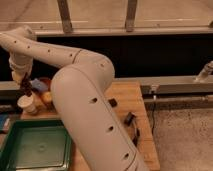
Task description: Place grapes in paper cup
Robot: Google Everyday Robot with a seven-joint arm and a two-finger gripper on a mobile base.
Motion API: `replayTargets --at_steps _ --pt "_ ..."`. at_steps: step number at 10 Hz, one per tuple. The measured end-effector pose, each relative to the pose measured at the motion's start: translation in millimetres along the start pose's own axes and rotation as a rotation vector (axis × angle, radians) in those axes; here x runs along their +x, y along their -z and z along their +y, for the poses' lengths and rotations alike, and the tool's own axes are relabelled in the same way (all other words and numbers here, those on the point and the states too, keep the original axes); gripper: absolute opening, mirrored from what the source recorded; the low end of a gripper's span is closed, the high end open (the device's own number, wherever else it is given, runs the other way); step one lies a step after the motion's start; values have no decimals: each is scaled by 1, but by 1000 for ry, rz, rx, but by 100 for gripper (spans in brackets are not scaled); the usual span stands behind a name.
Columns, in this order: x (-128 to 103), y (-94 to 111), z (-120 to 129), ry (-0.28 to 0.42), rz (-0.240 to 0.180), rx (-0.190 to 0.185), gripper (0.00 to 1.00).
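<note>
We see the gripper (23,79) at the far left of the wooden worktop (131,97), hemmed in by a green tray (35,147) in front and a dark rail behind (the open wood lies to the right, past the arm). Its fingers are clamped on the grapes (25,87), which hang just above the paper cup (27,104), close beside an orange-yellow cup (47,97).

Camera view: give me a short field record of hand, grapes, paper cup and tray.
green tray: front left of the table
paper cup: upright on the table, behind the tray's left end
hand: far left, above the paper cup
grapes: dark bunch at the hand, just above the cup's rim
</note>
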Motion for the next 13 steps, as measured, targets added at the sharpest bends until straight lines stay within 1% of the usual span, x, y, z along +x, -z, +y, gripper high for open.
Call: replayTargets --at_steps 1,3,4,5,13 --pt "-2 -6 2 -3 5 -8 0" --pt "-10 -14 16 -3 3 -48 0" --pt "-11 -14 18 -9 -1 -62 0" --pt "-11 -13 18 -13 -3 -68 0" --pt "-12 -14 20 -10 -2 -70 0"
